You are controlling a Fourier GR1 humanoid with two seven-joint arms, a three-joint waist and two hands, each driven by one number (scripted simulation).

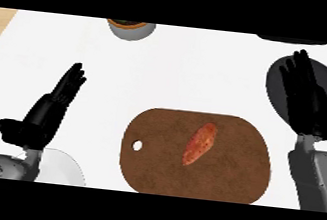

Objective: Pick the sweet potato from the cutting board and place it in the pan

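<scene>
Lying on the brown cutting board (160,172) in the lower middle of the frame, the sweet potato (200,144) rests tilted, its upper end leaning toward the right and its lower end toward the left, a little right of the board's centre. No hand touches it. The board is a rounded wooden slab with a small hole (137,145) near its left edge, and it sits flat on the white counter (193,70). At the right side of the frame the dark pan (279,89) lies on the counter, well apart from the sweet potato and beside the board's upper right corner. The right hand (306,97) shows over the pan, its fingers straight and pointing toward the top of the frame, holding nothing; its grey forearm (319,178) comes up from the lower right. At the left side the left hand (52,105) rests with its fingers straight and close together, slanting up and to the right, and its thumb sticking out toward the left; it too holds nothing and stands clear of the board. Just below that hand, at the lower left, part of a white plate (67,170) shows on the counter. At the top edge, left of centre, a grey bowl (132,31) with something brown inside is partly in view. A dark object (292,40) is cut off at the upper right edge; what it is cannot be told.
</scene>
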